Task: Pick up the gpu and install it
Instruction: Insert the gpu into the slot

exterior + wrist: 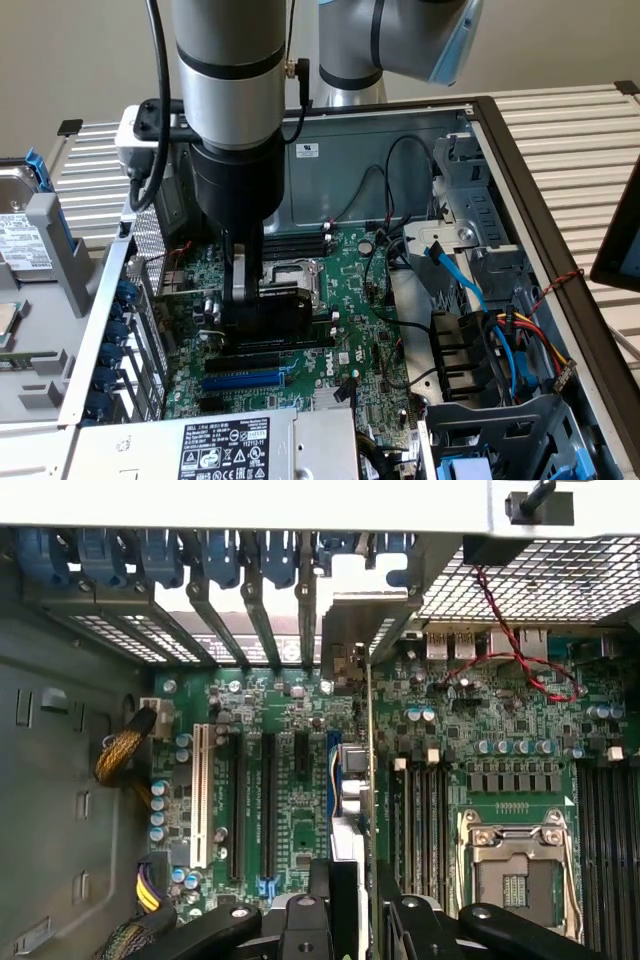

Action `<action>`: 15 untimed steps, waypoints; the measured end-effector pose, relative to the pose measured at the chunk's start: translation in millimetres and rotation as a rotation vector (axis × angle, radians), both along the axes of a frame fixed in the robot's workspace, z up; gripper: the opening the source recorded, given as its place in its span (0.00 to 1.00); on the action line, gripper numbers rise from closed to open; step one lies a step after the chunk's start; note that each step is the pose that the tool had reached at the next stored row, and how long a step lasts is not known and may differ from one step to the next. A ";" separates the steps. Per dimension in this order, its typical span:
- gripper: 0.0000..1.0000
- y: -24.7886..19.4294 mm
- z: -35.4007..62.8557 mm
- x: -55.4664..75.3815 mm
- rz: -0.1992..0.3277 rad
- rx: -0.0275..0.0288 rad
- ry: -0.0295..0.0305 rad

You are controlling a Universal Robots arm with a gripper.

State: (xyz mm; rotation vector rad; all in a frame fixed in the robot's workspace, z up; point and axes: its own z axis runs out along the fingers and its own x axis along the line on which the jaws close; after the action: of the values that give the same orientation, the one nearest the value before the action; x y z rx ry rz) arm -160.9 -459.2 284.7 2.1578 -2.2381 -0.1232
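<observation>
Install step: your gripper [244, 296] is clamped on the gpu [275, 318], low over the motherboard [355, 335]; seating likely needs square, even pressure.

- A white "DELL" logo is being shown on the green motherboard [345, 300], just beside the blue slot [243, 380].
- A black label [228, 452] with white print and round certification marks is being carried by the power supply [320, 440]; its small lines cannot be read.
- A white printed label [20, 243] is being shown on the hard drive [15, 190] at the exterior view's left; its text is too small to be read.
- A small white sticker [306, 149] is being borne by the case's back wall [400, 120]; its print is illegible.
</observation>
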 end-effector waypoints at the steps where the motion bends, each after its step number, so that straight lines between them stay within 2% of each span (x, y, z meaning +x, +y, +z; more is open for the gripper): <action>1: 0.27 0.0 -1.5 -0.1 0.000 0.0000 0.0000; 8: 0.27 -0.1 -10.0 -3.0 0.000 -0.0001 0.0008; 15: 0.27 -3.1 -15.3 -3.8 0.001 0.0008 0.0030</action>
State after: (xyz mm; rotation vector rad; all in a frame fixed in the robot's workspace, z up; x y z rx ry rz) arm -164.7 -462.3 269.4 2.1576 -2.2358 -0.1273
